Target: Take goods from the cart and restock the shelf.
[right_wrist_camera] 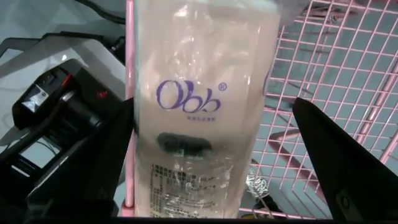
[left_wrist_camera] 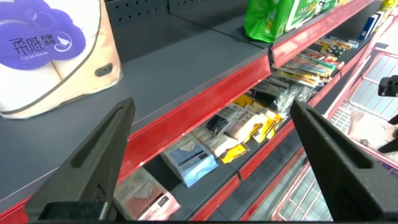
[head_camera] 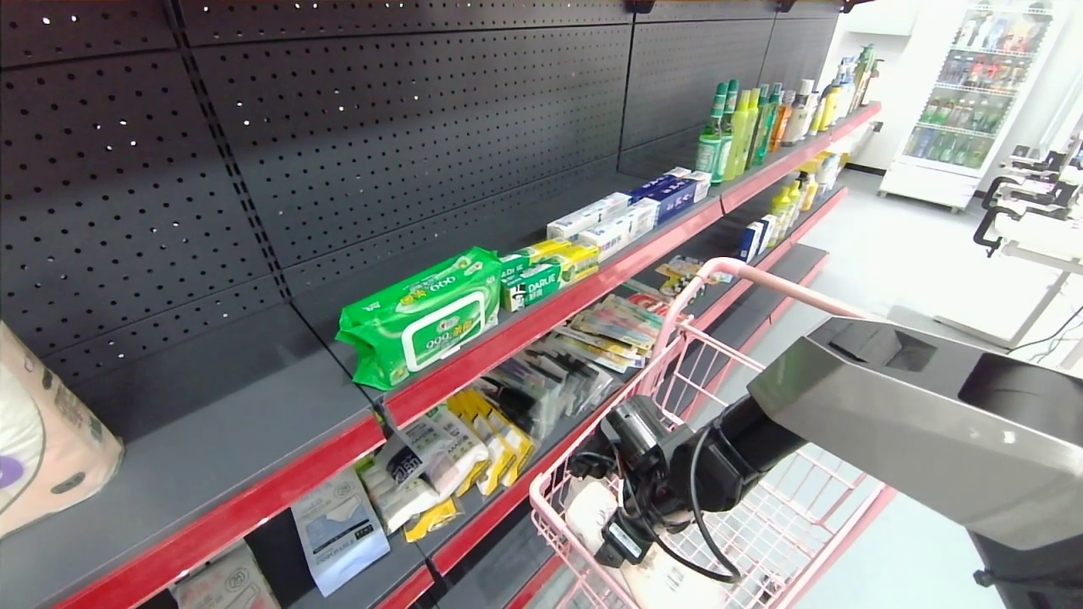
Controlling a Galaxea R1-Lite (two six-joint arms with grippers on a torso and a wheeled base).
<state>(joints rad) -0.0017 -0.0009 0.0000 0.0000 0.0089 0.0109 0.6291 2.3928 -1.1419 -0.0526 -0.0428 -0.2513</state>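
Right gripper [right_wrist_camera: 211,106] astride pale pack [right_wrist_camera: 205,62], perhaps touching, cart [head_camera: 766,282] cropped

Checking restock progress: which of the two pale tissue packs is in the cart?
The tissue pack inside the pink cart, flanked by the open right pincer; the other pack, with a big purple label, sits on the grey shelf.
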